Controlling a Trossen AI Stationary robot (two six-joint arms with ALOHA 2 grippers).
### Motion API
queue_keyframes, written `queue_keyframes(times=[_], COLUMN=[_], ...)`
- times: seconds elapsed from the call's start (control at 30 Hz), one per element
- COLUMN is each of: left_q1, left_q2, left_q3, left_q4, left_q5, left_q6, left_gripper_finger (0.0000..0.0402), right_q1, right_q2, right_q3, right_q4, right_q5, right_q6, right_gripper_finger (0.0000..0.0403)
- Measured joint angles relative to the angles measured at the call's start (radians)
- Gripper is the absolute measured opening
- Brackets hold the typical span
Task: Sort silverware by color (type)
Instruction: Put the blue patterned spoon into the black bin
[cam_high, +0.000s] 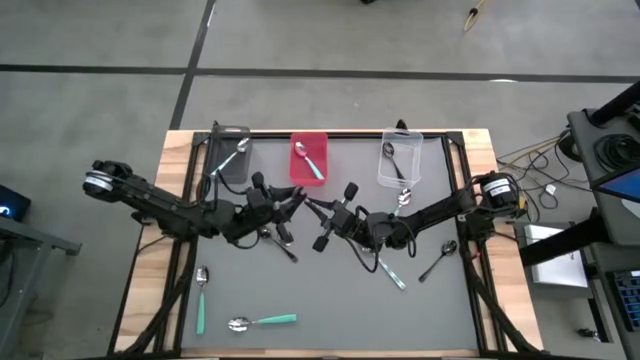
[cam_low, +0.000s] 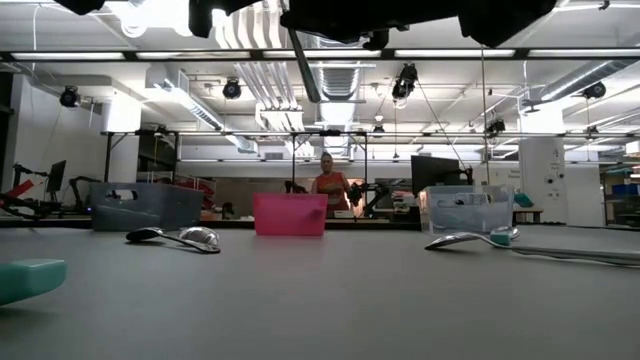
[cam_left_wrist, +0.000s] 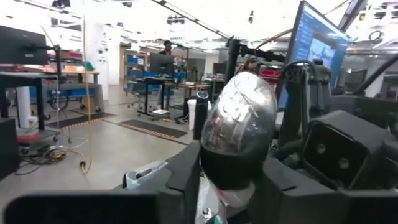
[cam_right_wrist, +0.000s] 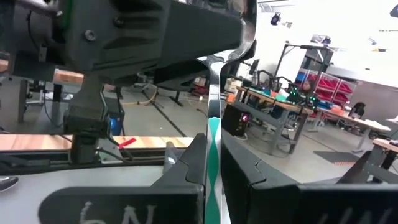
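Both arms are reaching inward over the middle of the grey table (cam_high: 330, 300), meeting near its centre just below the pink bin (cam_high: 309, 158). The left gripper (cam_high: 292, 203) is coming in from the left edge with its forearm angled slightly downward across the mat; in the left wrist view its fingers (cam_left_wrist: 186, 168) are closing on a spoon (cam_left_wrist: 238, 127) whose shiny silver bowl is standing up large between them, reflecting the room. The right gripper (cam_high: 330, 222) is extending from the right edge, wrist turned toward the left arm; in the right wrist view its fingers (cam_right_wrist: 196, 158) are pinching the same spoon's thin handle (cam_right_wrist: 213, 134), seen edge-on, with a teal and pale pattern along it. So both claws are sitting narrow, each holding one end of this one spoon above the table's centre. Remaining silverware is lying scattered: two teal-handled spoons (cam_high: 262, 321) near the front left, a black spoon (cam_high: 438, 259) at right, and a pale-handled one (cam_high: 388, 271) just below the right arm. The grey bin (cam_high: 232, 160) is holding a pale spoon, the pink bin a teal-handled one, and the clear bin (cam_high: 399, 160) a black one. A person (cam_low: 329, 186) is standing far behind the table in the low view.
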Motion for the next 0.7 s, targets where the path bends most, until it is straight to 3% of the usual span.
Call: queue_keyframes(times=[0.17, 0.5, 0.7], left_q1=[0.001, 0.000, 0.000], left_q2=[0.000, -0.005, -0.067], left_q3=[-0.001, 0.005, 0.006], left_q4=[0.000, -0.026, -0.188], left_q5=[-0.016, -0.014, -0.014], left_q6=[-0.011, -0.020, -0.004], left_gripper_finger=[0.0010, 0.0003, 0.0002], right_q1=[0.000, 0.000, 0.002], right_q2=[0.000, -0.002, -0.030], right_q3=[0.000, 0.000, -0.001], right_q4=[-0.002, -0.053, -0.128], right_q5=[0.001, -0.002, -0.003], right_q6=[0.003, 0.090, 0.145], right_gripper_finger=[0.0027, 0.0136, 0.0175])
